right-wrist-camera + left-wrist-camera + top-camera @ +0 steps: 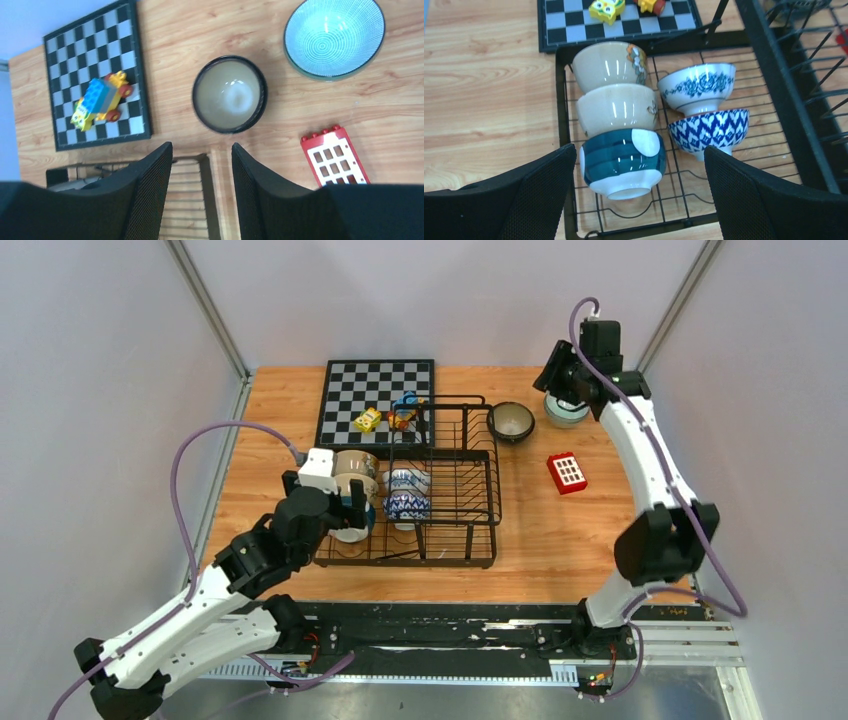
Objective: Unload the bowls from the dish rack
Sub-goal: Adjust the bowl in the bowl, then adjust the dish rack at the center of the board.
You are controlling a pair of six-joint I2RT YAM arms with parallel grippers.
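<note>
The black wire dish rack (494, 502) holds several bowls on their sides. On its left stand two beige bowls (606, 65) and a teal-banded bowl (624, 160) in a row. Beside them are two blue-and-white bowls (709, 130). My left gripper (639, 150) hangs open well above the teal-banded bowl, not touching it. A dark bowl (230, 94) and a pale mint bowl (334, 37) sit upright on the table right of the rack. My right gripper (201, 146) is open and empty, high above them.
A chessboard (378, 400) with a yellow toy (368, 420) and a toy car (100, 100) lies behind the rack. A red block (567, 472) lies on the wood to the right. Grey walls close in both sides.
</note>
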